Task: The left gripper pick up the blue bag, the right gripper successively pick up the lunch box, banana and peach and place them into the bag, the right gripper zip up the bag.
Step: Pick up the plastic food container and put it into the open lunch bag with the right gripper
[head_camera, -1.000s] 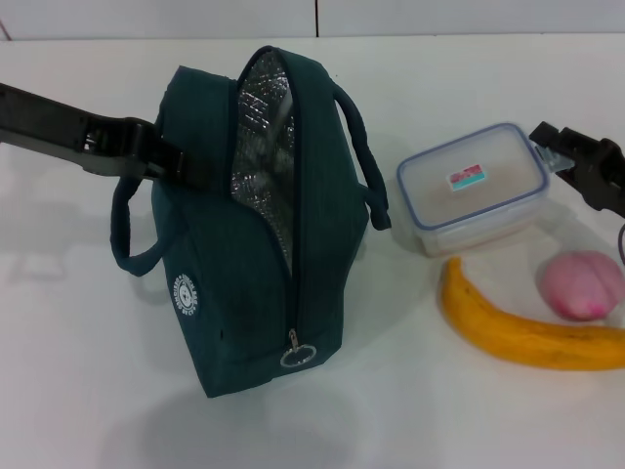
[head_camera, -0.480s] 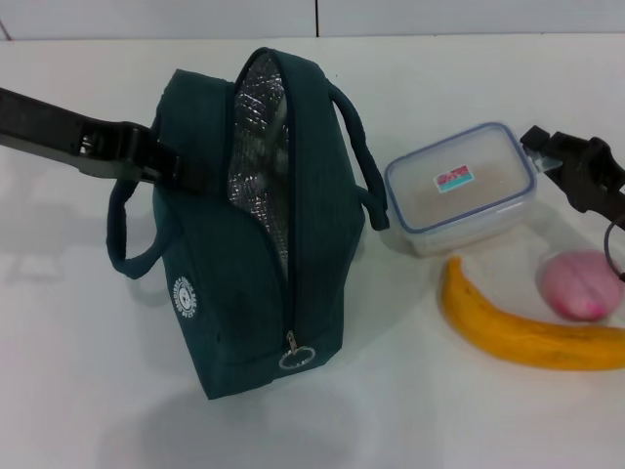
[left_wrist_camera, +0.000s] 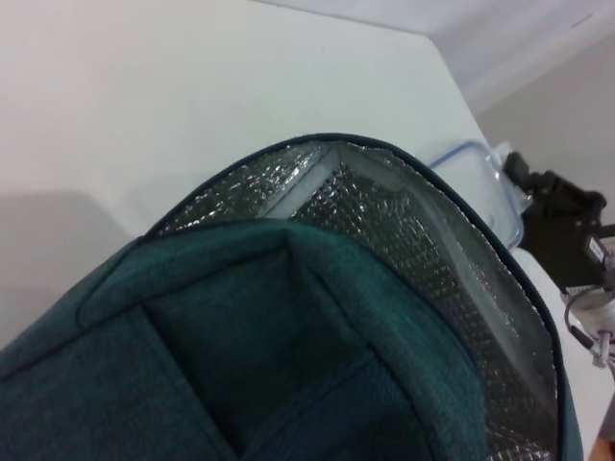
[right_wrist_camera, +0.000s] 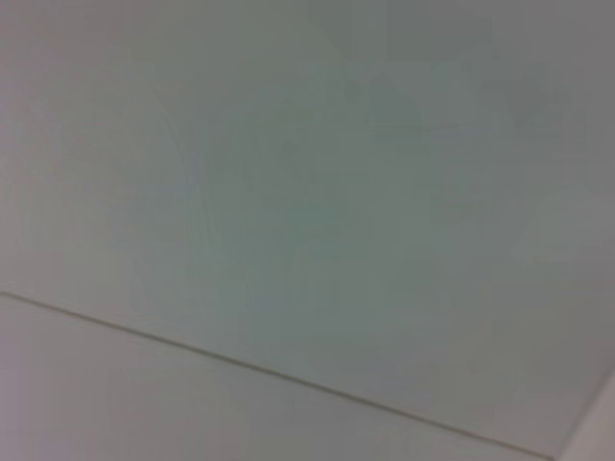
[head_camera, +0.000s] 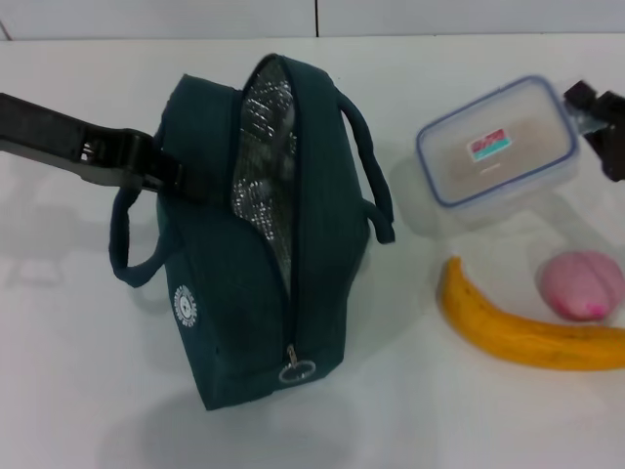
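1. Holding the blue bag [head_camera: 259,234] upright is my left gripper's [head_camera: 161,168] job: its fingers are clamped on the bag's side panel near the top, at about nine o'clock of the bag in the head view, so the unzipped mouth stays up and open.

2. That mouth gapes as a long slit showing the silver foil lining [head_camera: 262,166]. The zipper pull [head_camera: 297,370] hangs at the low end, toward six o'clock, which I judge leaves the full opening free for loading.

3. My right gripper [head_camera: 586,109] sits at three o'clock of the lunch box [head_camera: 496,149], its fingers closed on the box's far short edge. The box looks raised and tilted off the tabletop [head_camera: 410,410], though from the head view alone I can only say it seems lifted, going by the pale shadow beneath it.

4. Relative to the bag, the lunch box hangs at about two o'clock, well apart from the mouth. My left wrist view shows its blue rim [left_wrist_camera: 480,182] and the right gripper [left_wrist_camera: 562,226] just beyond the foil edge.

5. Waiting on the tabletop are the banana [head_camera: 527,327], at five o'clock of the box, and the peach [head_camera: 581,283], just beside the banana's upper curve.

6. Next, I judge, the box must travel toward nine o'clock, over the slit, and go in narrow side first, since the opening is slim.
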You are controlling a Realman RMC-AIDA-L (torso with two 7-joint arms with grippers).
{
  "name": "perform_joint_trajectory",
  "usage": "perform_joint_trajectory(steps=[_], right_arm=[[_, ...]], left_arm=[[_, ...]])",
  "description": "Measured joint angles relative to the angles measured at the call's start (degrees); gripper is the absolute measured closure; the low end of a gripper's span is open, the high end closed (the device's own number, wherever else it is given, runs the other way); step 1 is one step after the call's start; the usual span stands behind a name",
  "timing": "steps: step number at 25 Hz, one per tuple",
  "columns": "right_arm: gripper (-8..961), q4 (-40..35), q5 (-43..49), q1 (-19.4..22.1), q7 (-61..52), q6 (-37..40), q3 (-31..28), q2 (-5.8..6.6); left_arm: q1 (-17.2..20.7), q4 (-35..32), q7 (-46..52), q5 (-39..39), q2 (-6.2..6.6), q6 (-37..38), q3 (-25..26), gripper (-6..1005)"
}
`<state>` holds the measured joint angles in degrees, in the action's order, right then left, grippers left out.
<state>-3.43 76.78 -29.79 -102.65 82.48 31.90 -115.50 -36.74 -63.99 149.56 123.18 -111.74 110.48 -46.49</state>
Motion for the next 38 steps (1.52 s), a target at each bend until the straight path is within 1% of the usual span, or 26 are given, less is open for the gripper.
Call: perform_joint_trajectory(steps=[11, 13, 15, 19, 24, 27, 28, 29, 31, 33, 38], right_arm=[[828, -0.34, -5.75, 0.80, -4.86, 13.27, 0.00, -0.05], [826, -0.28, -6.87, -0.10, -5.43, 15.77, 0.03, -0.24], [823, 0.00, -7.89, -1.90, -5.71, 18.40, 0.03, -0.37], [818, 1.17, -8.83, -7.65, -6.53, 20.70, 0.11, -0.75], [811, 3.63, -8.74, -14.55, -6.42, 20.59, 0.49, -0.78], [807, 5.78, -6.50, -18.78, -5.01, 18.13, 0.89, -0.78], [806, 6.65, -5.13, -19.70, -4.23, 16.96, 0.92, -0.78], [804, 7.31, -3.71, -20.34, -3.45, 15.79, 0.93, -0.78], [802, 8.45, -0.74, -20.55, -1.95, 13.13, 0.95, -0.79], [799, 9.22, 1.63, -19.48, -1.05, 10.86, 0.86, -0.78], [792, 7.90, 3.17, -16.00, -0.43, 9.93, 0.39, -0.78]], left_arm=[[-0.32, -0.09, 0.72, -0.05, -0.25, 0.70, -0.79, 964], [-0.44, -0.05, 0.73, -0.04, -0.35, 0.71, -0.85, 964], [-0.63, 0.20, 0.73, -0.03, -0.46, 0.70, -0.88, 964], [-1.34, 0.33, 0.62, -0.01, -1.08, 0.70, -0.93, 963], [-3.88, 0.52, 0.37, 0.28, -2.49, 0.38, -3.70, 963], [-5.09, 0.55, 0.34, 0.37, -3.30, 0.24, -5.17, 963], [-5.44, 0.55, 0.22, 0.39, -3.68, 0.18, -5.35, 963], [-5.51, 0.55, 0.16, 0.39, -3.75, 0.08, -5.34, 963], [-5.65, 0.55, -0.19, 0.41, -3.93, -0.75, -5.28, 963], [-5.36, 0.43, -0.41, 0.45, -3.91, -2.08, -5.17, 964], [-2.85, 0.23, -0.50, 0.53, -2.89, -6.50, -4.66, 964]])
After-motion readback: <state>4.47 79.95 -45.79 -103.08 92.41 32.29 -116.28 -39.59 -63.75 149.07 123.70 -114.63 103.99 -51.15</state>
